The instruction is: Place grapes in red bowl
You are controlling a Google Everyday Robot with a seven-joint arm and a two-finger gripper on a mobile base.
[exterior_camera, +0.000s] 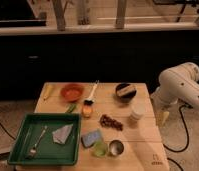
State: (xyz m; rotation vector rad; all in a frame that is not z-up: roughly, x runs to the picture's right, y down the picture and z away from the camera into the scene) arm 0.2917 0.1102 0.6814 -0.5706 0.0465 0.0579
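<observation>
A bunch of dark red grapes (111,122) lies on the wooden table (138,132), right of its centre. The red bowl (72,91) stands at the back left of the table and looks empty. My gripper (163,118) hangs from the white arm (182,85) just off the table's right edge. It points down, to the right of the grapes and far from the bowl. It holds nothing that I can see.
A green tray (23,131) at the front left holds a fork (38,141) and a grey cloth (62,134). A blue sponge (91,138), a green cup (99,148) and a metal cup (116,147) stand at the front. A white jar (137,112), a black bowl (126,91) and a brush (91,95) stand further back.
</observation>
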